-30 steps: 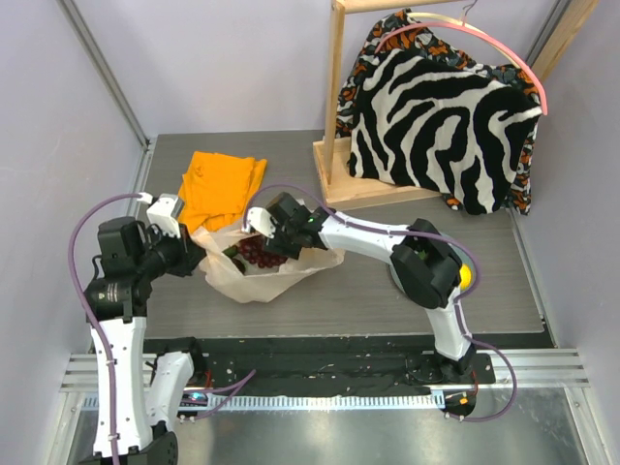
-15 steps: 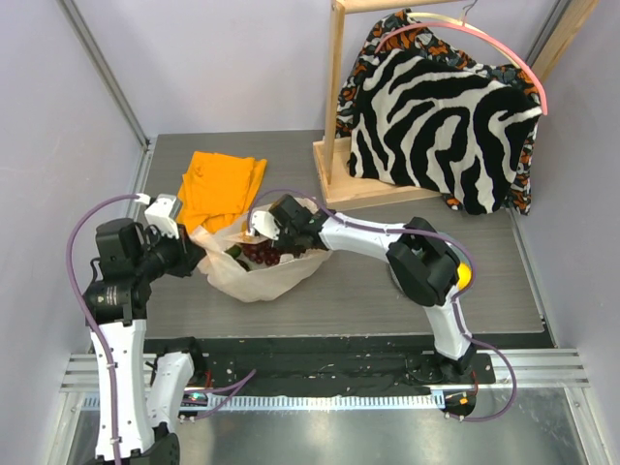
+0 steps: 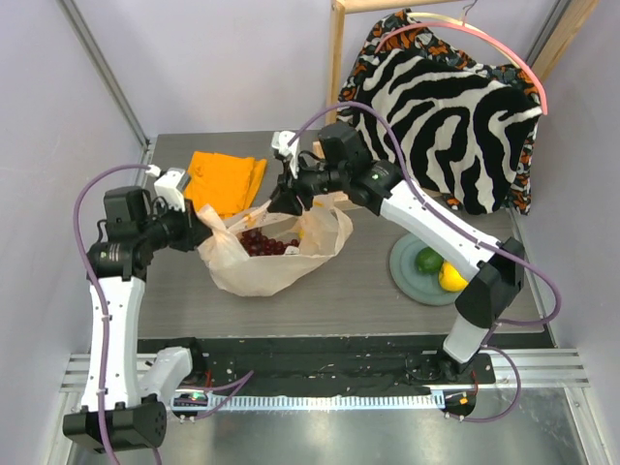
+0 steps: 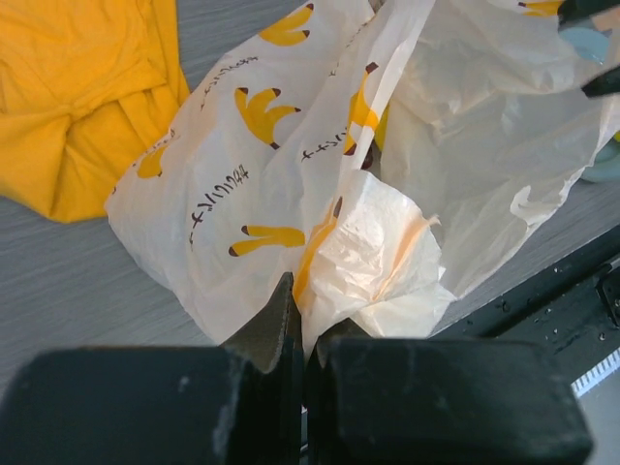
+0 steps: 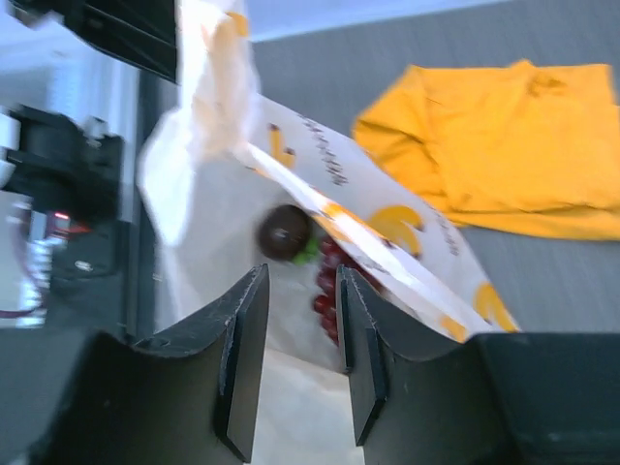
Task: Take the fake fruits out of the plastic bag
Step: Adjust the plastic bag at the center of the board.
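The plastic bag [image 3: 276, 266], white with banana prints, lies at the table's middle with its mouth held up. My left gripper [image 3: 201, 232] is shut on the bag's left edge [image 4: 368, 262]. Inside, I see the dark red grapes [image 3: 262, 242] and the dark maroon round fruit [image 5: 284, 232], with the grapes [image 5: 329, 281] below it. My right gripper [image 3: 287, 200] hovers above the bag's far rim. Its jaws [image 5: 300, 281] stand partly apart with nothing between them. A green avocado [image 3: 428, 258] and a yellow lemon [image 3: 450, 278] lie on a grey plate [image 3: 405, 271] to the right.
A folded orange cloth [image 3: 228, 179] lies just behind the bag. At the back right, a wooden rack [image 3: 334, 179] carries a zebra-patterned garment [image 3: 446, 116]. The black base rail [image 3: 320, 354] runs along the near edge.
My right arm has risen out of the bag and swung back, its jaws closing partway. The plate with avocado and lemon now shows. The bag's mouth stands higher.
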### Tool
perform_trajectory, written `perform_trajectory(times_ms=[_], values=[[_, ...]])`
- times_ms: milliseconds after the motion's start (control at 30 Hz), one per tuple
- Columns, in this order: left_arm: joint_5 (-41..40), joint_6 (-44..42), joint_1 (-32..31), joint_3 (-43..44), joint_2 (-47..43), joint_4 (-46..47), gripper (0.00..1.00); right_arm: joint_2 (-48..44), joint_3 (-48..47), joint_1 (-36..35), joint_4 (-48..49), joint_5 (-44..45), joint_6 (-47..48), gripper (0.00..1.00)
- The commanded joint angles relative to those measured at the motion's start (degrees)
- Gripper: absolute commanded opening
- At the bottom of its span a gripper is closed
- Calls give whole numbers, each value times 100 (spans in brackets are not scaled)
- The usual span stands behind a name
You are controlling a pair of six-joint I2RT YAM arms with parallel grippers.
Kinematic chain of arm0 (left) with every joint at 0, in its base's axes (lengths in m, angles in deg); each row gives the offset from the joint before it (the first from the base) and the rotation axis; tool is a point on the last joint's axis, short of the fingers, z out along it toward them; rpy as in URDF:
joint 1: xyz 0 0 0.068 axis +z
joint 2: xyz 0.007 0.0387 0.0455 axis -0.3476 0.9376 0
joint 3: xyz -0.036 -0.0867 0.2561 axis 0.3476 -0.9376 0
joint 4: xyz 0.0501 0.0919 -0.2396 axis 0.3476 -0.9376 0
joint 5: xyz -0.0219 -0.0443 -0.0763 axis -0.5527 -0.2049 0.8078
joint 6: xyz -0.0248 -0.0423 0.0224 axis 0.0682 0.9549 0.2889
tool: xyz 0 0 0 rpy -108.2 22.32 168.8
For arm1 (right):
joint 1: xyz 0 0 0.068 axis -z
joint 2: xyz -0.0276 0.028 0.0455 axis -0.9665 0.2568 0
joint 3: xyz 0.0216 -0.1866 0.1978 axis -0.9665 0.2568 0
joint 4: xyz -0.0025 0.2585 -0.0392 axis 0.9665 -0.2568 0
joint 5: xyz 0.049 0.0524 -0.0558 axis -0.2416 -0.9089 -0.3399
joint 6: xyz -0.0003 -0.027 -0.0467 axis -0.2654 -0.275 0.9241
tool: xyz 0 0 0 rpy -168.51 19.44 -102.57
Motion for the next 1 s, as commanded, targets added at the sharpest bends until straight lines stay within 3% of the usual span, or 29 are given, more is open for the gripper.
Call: perform_trajectory(times_ms=[0, 100, 167, 200, 267, 433, 567, 733, 967], values=[[-38, -75, -149, 562, 316, 558, 0, 406, -336, 250, 31, -1456, -1431, 40], [-65, -66, -211, 720, 500, 628, 0, 301, -213, 373, 50, -1405, -1381, 41], [-73, -57, -246, 712, 510, 637, 0, 170, 14, 312, -186, -941, -688, 45], [-100, -57, -246, 668, 492, 637, 0, 73, 146, 260, -205, -216, -495, 48], [-117, -75, -255, 476, 379, 594, 0, 37, 558, 119, -240, 264, 58, 48], [-152, -206, -273, 18, 53, 339, 0, -59, 1719, -293, -56, 1978, 483, 43], [-240, -329, -273, -263, -149, 268, 0, -472, 2791, -496, -117, 2112, 615, 44], [-267, -374, -273, -413, -211, 277, 0, -578, 2460, -488, -152, 2287, 658, 47], [-293, -444, -264, -501, -211, 295, 0, 318, 1327, -496, -74, 2367, 791, 52]])
